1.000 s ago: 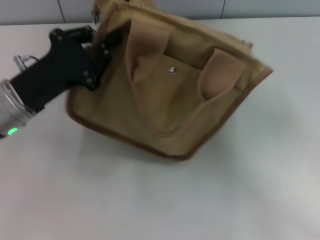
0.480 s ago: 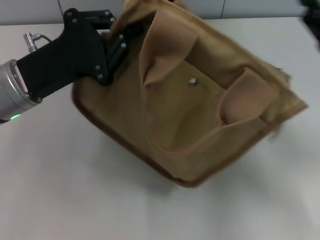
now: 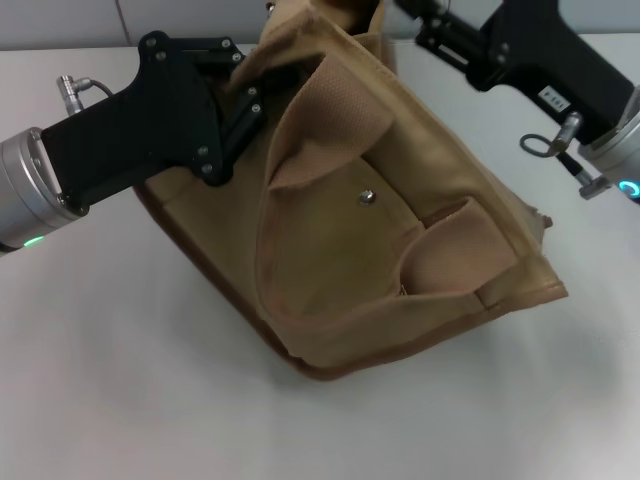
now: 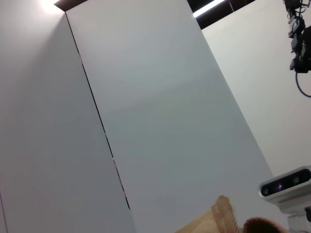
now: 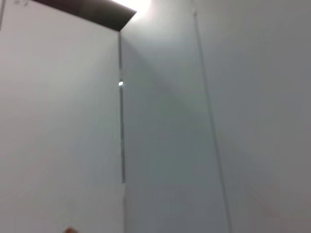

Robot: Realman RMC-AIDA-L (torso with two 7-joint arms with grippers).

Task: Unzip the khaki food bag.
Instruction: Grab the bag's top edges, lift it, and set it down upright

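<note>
We have the khaki food bag (image 3: 390, 230) tipped above the table (image 3: 120, 380), left gripper (image 3: 245, 95) clamped on its upper left edge, right gripper (image 3: 425, 20) at the top rim, open and not gripping it; zipper unseen, unzipping looks barely started.

The khaki food bag (image 3: 380, 230) is hanging tilted above the counter (image 3: 120, 380), front pocket (silver snap showing) facing up, handle loops flopping over it, brown base trim nearest.
</note>
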